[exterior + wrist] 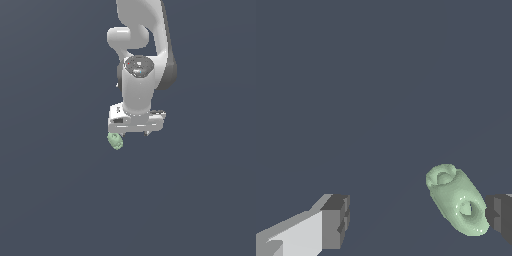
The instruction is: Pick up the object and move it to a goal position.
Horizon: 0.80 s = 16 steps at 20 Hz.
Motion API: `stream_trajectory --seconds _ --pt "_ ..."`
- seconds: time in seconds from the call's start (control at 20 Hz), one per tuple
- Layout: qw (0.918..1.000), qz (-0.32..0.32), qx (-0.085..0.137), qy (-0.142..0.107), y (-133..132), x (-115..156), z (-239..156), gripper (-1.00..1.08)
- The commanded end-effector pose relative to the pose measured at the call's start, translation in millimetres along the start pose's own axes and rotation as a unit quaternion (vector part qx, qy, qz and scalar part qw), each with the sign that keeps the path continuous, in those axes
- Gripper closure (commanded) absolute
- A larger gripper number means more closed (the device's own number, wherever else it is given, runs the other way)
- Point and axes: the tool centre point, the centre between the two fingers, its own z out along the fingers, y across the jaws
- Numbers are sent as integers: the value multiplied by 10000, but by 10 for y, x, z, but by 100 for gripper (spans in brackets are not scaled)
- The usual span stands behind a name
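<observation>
The object (115, 141) is a small pale mint-green lumpy blob lying on the dark floor, just below the white hand on the exterior view's left. My gripper (134, 133) hangs pointing down over it. In the wrist view the gripper (418, 220) is open, its two dark pads far apart. The object (458, 202) lies inside the gap, far off centre, right beside one dark pad (500, 217). Whether it touches that pad cannot be told. The other pad (336, 222) stands well away from it with nothing against it.
A plain dark grey-blue floor (50, 200) fills both views. The white arm (140, 45) rises above the hand to the frame's top. No other object shows.
</observation>
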Motion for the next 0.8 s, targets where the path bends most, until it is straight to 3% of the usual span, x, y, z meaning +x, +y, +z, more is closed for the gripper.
stream_trajectory --seconds 0.0,0.75 --pt "10000 4 7 -2 -7 -2 -5 -92" --pt "9981 -610 -11 29 220 -110 164 -92"
